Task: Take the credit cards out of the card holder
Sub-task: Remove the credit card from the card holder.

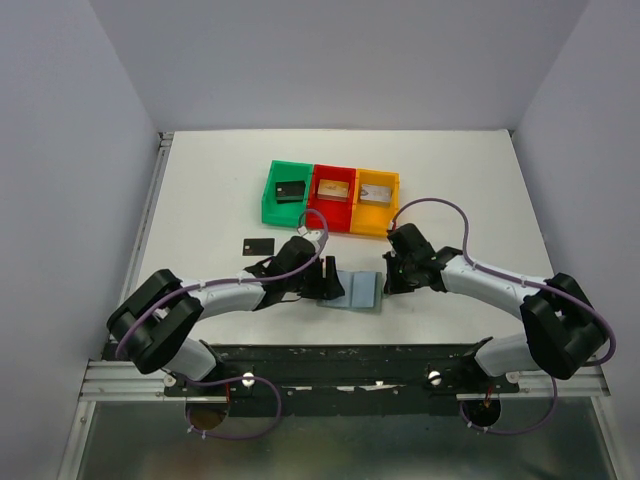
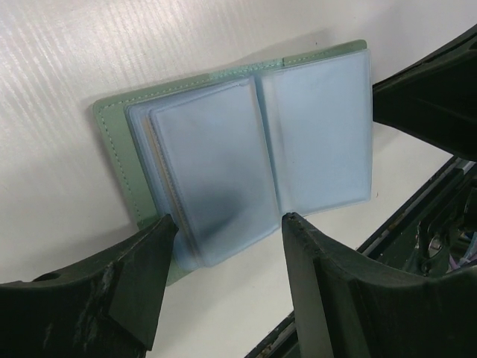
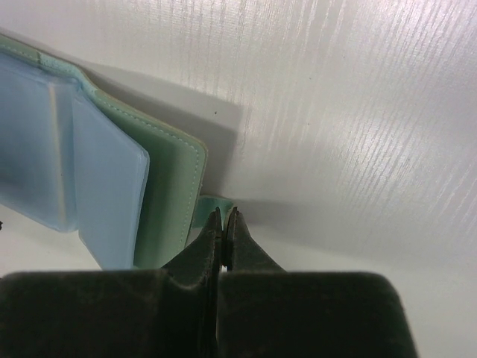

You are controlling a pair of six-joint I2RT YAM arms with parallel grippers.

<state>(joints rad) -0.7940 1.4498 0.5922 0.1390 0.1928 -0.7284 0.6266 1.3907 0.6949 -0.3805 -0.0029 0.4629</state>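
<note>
The card holder (image 1: 357,291) lies open on the table, pale grey-green outside with light blue sleeves inside. In the left wrist view the card holder (image 2: 298,142) shows both sleeve pages. My left gripper (image 2: 227,227) is open, its fingers astride the near edge of the left page. My right gripper (image 3: 225,221) is shut on the holder's small green tab (image 3: 215,203) at the right cover edge. A black credit card (image 1: 258,245) lies on the table left of the holder. No card shows clearly inside the sleeves.
Green bin (image 1: 270,196), red bin (image 1: 318,211) and yellow bin (image 1: 392,205) stand in a row behind the holder, each with a card in it. The right gripper's body (image 2: 432,97) is close on the holder's right side. The table's near edge and rail (image 1: 340,352) are just below.
</note>
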